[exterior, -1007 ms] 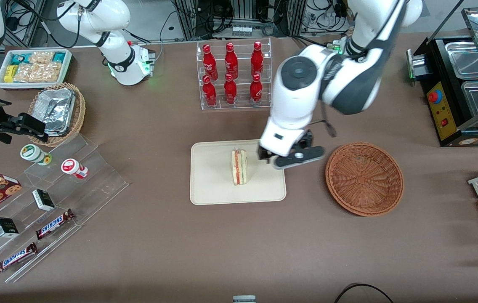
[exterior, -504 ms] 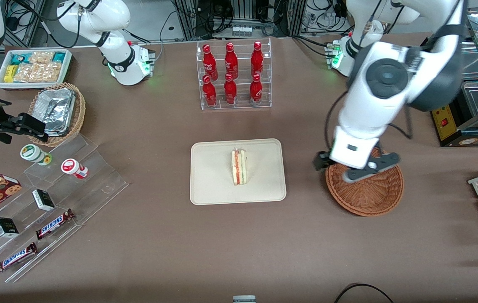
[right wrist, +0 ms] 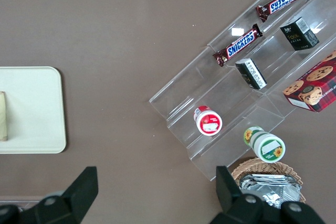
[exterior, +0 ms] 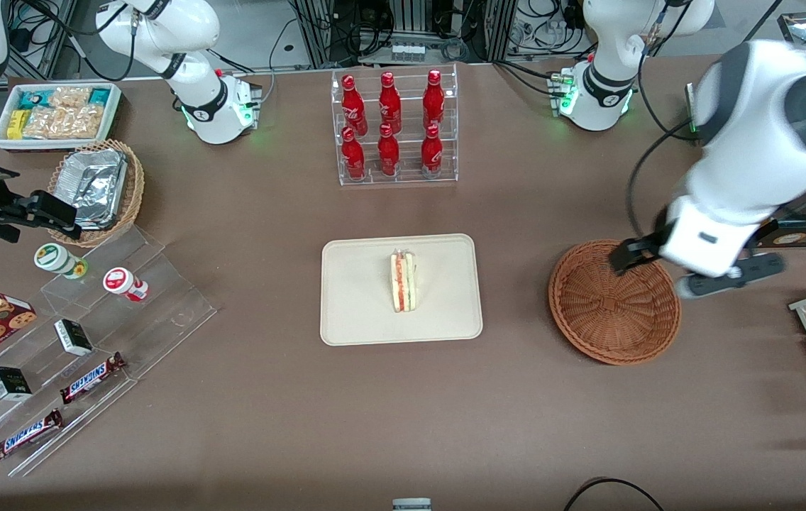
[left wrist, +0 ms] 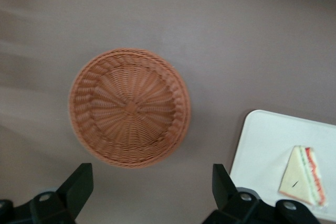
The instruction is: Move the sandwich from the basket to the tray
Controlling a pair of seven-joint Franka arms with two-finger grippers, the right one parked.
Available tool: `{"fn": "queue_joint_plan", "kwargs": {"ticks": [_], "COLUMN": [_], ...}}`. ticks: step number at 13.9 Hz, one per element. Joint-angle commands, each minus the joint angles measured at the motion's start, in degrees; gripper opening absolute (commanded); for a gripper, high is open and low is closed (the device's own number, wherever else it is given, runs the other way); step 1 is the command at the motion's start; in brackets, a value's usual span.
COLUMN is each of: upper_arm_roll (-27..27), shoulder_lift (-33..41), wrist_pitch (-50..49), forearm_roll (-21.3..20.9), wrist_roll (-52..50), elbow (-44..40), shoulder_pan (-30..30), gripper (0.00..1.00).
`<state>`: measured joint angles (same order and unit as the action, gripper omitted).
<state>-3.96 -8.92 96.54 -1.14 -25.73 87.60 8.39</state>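
Now the gripper [exterior: 687,273] is high over the table [exterior: 268,397], above the basket's edge that faces the working arm's end, while half a second ago it hung over the basket's edge nearer to the tray, and one second ago it was just beside the tray's rim. So the arm has carried it away from the tray, across the basket, toward its own end of the table. The sandwich [exterior: 404,282] has not moved in this time: it lies on the tray [exterior: 353,312], near the middle, with its filling stripe showing (red-orange and green between the white bread). The basket [exterior: 614,301] stands in the same place, with nothing in it, apart from the tray.

The jaws are wide open and hold nothing; in the left wrist view both fingers [left wrist: 77,186] stand far from each other, and only the bare table shows between them. The sandwich is well apart from the jaws, off to one side on the tray, with part of the basket between them in the front view.
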Motion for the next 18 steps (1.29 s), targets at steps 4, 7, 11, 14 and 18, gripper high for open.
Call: {"fn": "queue_joint_plan", "kwargs": {"ticks": [4,7,11,14,18], "upper_arm_roll": [-0.1,3.1,4.0,3.9,4.2], "shoulder_lift": [5.5,8.8,13.2,12.4,12.1], "wrist_pitch": [-3.2,-3.1,-0.6,-1.2,-3.7], "forearm_roll": [0.8,0.8,0.6,0.5,0.5], "wrist_roll": [11.0,16.8,17.5,17.6,24.2], "elbow": [4.2,7.6,13.3,10.6,8.1], "shoulder_pan": [-4.8,-5.0,-4.7,-4.7,-5.0], "gripper": [1.0,1.0,1.0,1.0,1.0]}}
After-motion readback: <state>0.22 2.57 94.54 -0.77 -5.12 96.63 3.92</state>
